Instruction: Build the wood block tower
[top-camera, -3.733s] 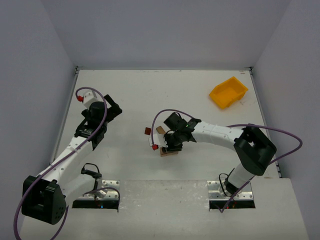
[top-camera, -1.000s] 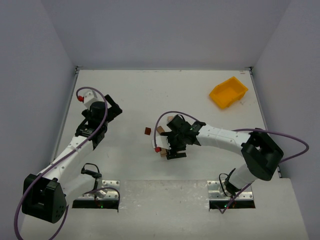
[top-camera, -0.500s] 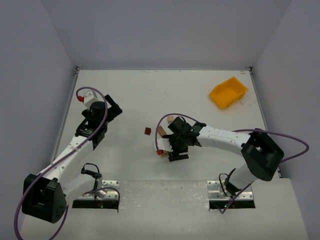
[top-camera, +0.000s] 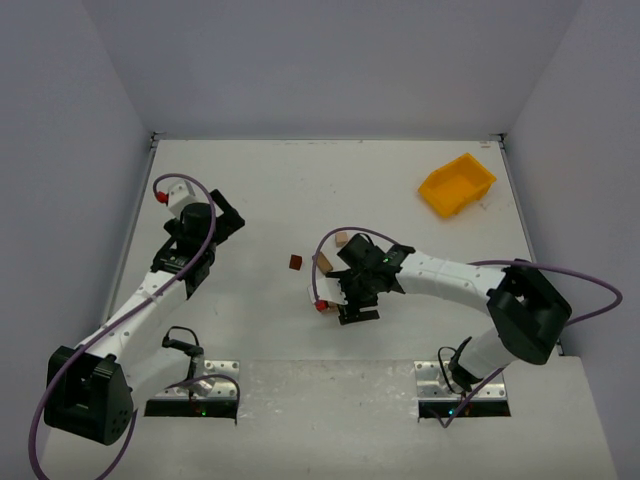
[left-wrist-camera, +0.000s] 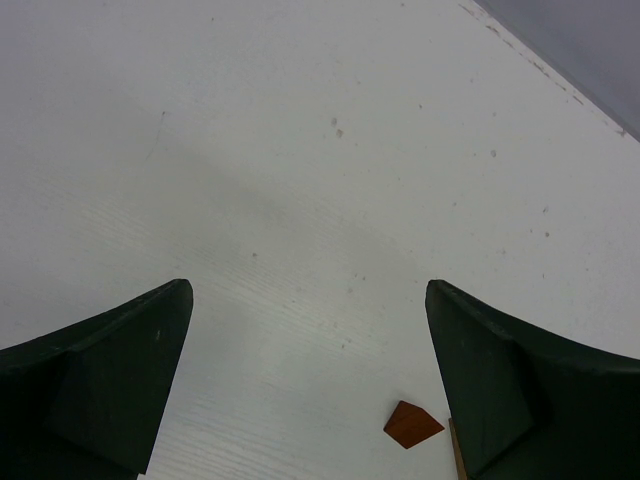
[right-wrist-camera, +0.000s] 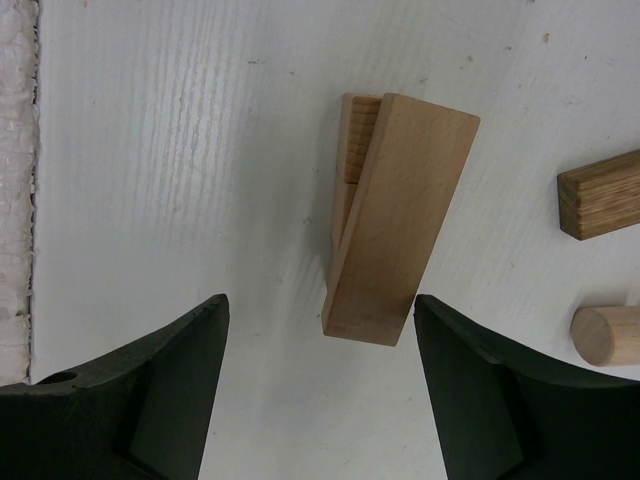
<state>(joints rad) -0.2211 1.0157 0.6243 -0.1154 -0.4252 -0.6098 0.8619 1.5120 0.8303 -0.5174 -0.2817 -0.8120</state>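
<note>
Right hand above two stacked blocks
The right hand is spread, fingers clear of the pale oblong block, which lies slanted on another tan block on the worktop. The left hand is spread wide, near the dark reddish-brown block.

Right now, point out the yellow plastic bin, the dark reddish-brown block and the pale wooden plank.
yellow plastic bin (top-camera: 452, 205): top view, near wall.
dark reddish-brown block (top-camera: 295, 262): top view, upper face.
pale wooden plank (right-wrist-camera: 398, 220): right wrist view, broad face.
</note>
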